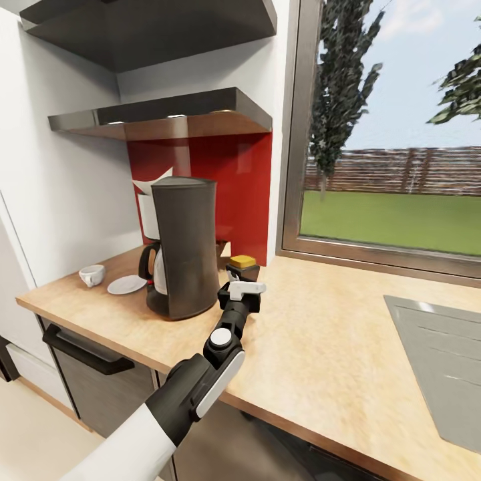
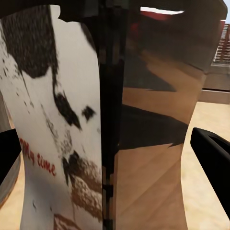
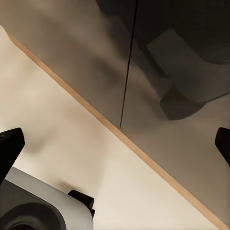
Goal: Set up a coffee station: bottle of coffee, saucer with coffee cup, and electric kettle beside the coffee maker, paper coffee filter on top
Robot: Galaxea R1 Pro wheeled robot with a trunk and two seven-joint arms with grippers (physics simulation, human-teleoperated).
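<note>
Outstretched over the kitchen countertop (image 1: 321, 334), the robot's left arm reached forward from the lower edge of the head view, its black-and-white forearm rising to a bent wrist beside the coffee maker (image 1: 182, 247). At its end, the left gripper (image 1: 242, 277) sat level with the bottle of coffee (image 1: 242, 264), whose yellow-gold lid showed just above the wrist, on the counter close beside the machine and in front of the red wall panel (image 1: 234, 180). Seen from the left wrist, the bottle's pale printed label (image 2: 52, 134) stood between the two dark fingers (image 2: 211, 153), which were spread to either side of it; whether they touched the jar could not be told. The right gripper (image 3: 115, 143) hung low with its fingers spread wide apart on nothing, facing grey cabinet fronts (image 3: 158, 72) and pale floor (image 3: 62, 124). Farther left on the worktop, the coffee cup (image 1: 91, 274) rested on the wood just beside the saucer (image 1: 126, 284). A white filter (image 1: 148, 200) sat on top of the coffee maker.
</note>
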